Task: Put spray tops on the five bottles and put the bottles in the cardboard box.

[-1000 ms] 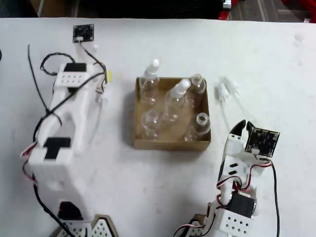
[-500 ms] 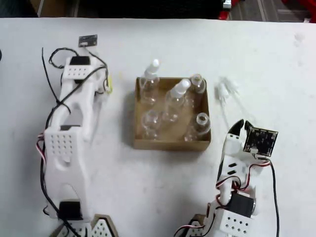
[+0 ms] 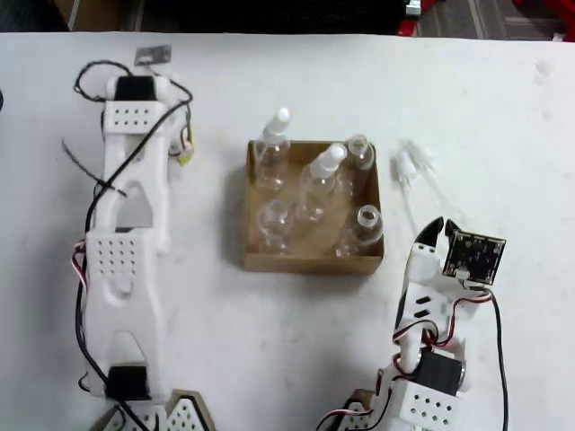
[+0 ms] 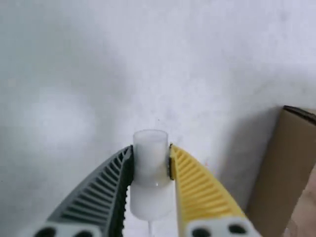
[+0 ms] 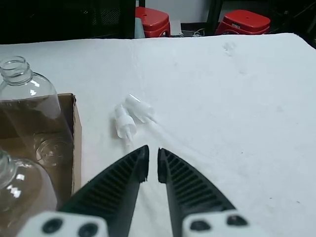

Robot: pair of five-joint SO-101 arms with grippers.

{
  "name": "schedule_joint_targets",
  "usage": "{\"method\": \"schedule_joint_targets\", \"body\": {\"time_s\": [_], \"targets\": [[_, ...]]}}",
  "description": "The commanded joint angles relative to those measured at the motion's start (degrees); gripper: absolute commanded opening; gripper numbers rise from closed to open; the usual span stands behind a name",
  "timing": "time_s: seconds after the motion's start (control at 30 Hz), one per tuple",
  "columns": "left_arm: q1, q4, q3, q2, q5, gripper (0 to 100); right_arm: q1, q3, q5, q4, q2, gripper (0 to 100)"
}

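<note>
The cardboard box [image 3: 305, 263] sits mid-table with several clear bottles inside. Two bottles [image 3: 272, 144] [image 3: 322, 171] carry white spray tops; three others [image 3: 359, 151] stand open-necked. Left of the box, my left gripper [image 3: 184, 151] [image 4: 150, 150] is shut on a white spray top [image 4: 149, 173], held just above the white table, with the box corner [image 4: 291, 168] beside it. Two loose spray tops [image 3: 411, 166] [image 5: 131, 116] lie right of the box. My right gripper [image 3: 436, 233] [image 5: 152, 159] is slightly open and empty, on the near side of those tops.
The white cloth-covered table [image 3: 503, 135] has free room to the right and in front of the box. Black cables [image 3: 90, 85] trail along the left arm. Red stools [image 5: 150, 22] stand beyond the far table edge.
The left arm has unfolded and stretched out flat along the table's left side, carrying the spray top slightly away from the box. The right arm has stayed still.
</note>
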Motion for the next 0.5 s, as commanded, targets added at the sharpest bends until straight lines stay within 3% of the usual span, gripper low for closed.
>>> {"method": "schedule_joint_targets", "body": {"time_s": [0.0, 0.2, 0.47], "targets": [[0.40, 2.37, -5.89, -7.96, 0.53, 2, -0.48, 0.35, 0.79, -1.19, 0.04, 1.7], [3.65, 2.37, 13.98, -27.56, 0.53, 2, -0.48, 0.35, 0.79, -1.19, 0.04, 1.7], [13.23, -1.58, 38.42, -62.02, 0.35, 2, -0.40, 0.35, 0.79, -1.19, -0.04, 1.7]]}}
